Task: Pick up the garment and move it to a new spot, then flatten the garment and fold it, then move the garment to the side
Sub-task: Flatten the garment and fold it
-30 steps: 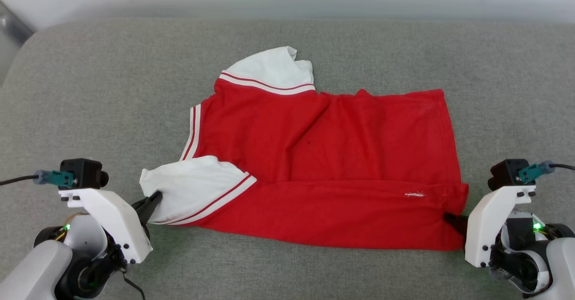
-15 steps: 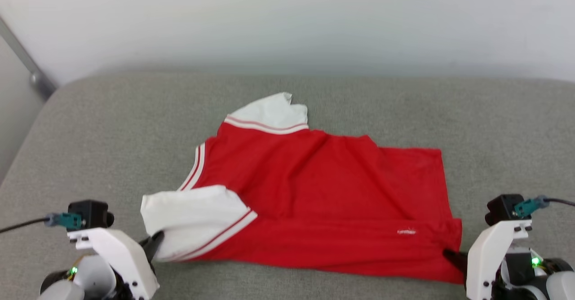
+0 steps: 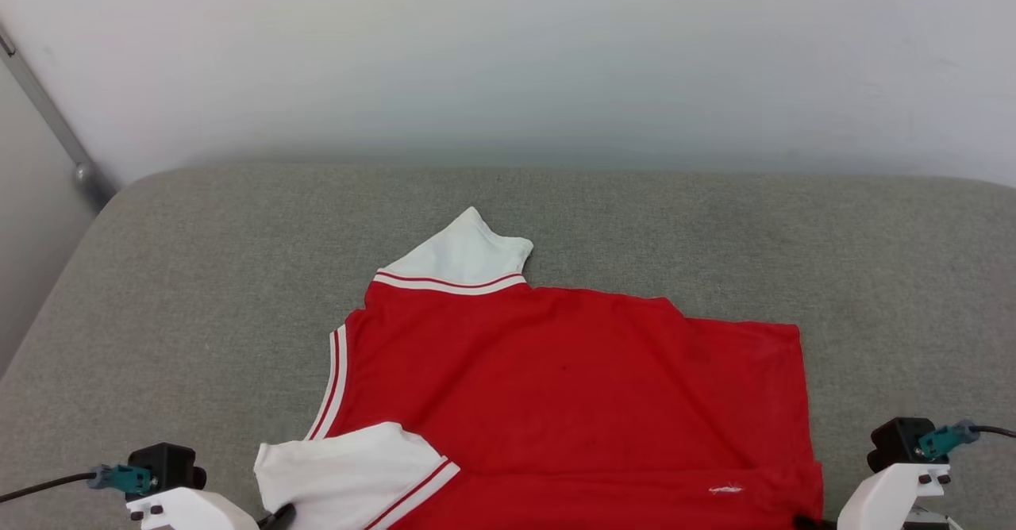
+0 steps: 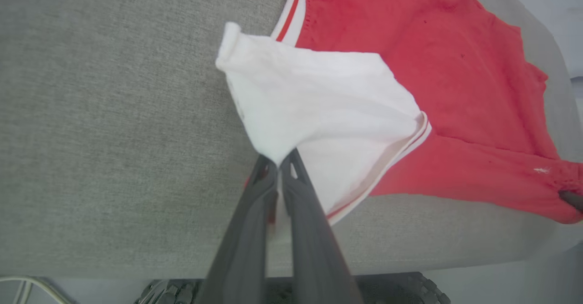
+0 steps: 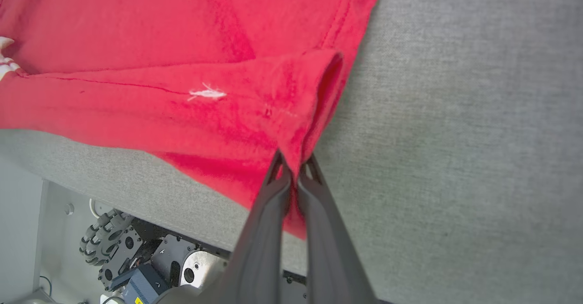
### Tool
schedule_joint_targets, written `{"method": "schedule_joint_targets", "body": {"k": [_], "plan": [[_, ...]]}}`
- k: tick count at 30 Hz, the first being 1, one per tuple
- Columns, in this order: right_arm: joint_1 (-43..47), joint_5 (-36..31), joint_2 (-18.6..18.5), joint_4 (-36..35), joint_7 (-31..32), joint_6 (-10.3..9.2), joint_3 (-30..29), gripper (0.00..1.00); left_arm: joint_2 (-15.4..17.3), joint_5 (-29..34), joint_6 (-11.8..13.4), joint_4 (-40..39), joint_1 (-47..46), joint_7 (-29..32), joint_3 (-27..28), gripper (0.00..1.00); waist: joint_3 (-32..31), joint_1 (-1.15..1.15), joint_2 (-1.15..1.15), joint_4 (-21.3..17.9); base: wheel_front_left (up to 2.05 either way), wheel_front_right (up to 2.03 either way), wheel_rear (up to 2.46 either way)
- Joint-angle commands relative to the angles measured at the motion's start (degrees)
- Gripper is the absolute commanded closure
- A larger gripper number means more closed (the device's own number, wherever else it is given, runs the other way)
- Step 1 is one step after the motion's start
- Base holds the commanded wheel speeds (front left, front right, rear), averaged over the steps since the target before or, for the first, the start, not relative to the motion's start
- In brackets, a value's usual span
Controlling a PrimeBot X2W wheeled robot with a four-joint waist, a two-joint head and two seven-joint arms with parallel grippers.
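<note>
The garment (image 3: 571,387), red with white sleeves and red-and-white striped trim, is spread nearly flat on the grey cushion (image 3: 198,276), with its near edge folded over. The white sleeve (image 4: 319,99) at its 7 o'clock corner is pinched by the closed left gripper (image 4: 278,165). The red hem corner (image 5: 309,113) at 5 o'clock is clamped by the right gripper (image 5: 295,167).

Your head cam looks forward and down over the garment (image 3: 571,387), wall (image 3: 508,54) behind it. Left wrist cam sits close at its white sleeve (image 4: 319,99), right wrist cam close at its hem corner (image 5: 319,90). All three share the garment's near edge with the white fleck (image 3: 726,489).
</note>
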Motion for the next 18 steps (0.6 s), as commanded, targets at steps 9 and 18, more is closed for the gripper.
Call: {"method": "schedule_joint_targets", "body": {"k": [9,18], "plan": [[-0.5,-5.1,0.3,-3.3,-17.4,-0.02,1.6,0.0,-3.5,2.2,-4.0,6.0,-5.5,-6.2,1.1,0.0,1.6,0.01,0.0,-1.7,0.0,0.0,0.0],[-4.2,-11.8,3.6,-7.8,-32.0,-0.02,-0.8,0.0,-4.1,8.1,-2.9,6.4,-13.4,-13.2,3.0,0.0,5.0,0.01,0.0,-5.5,0.0,0.0,0.0]]}}
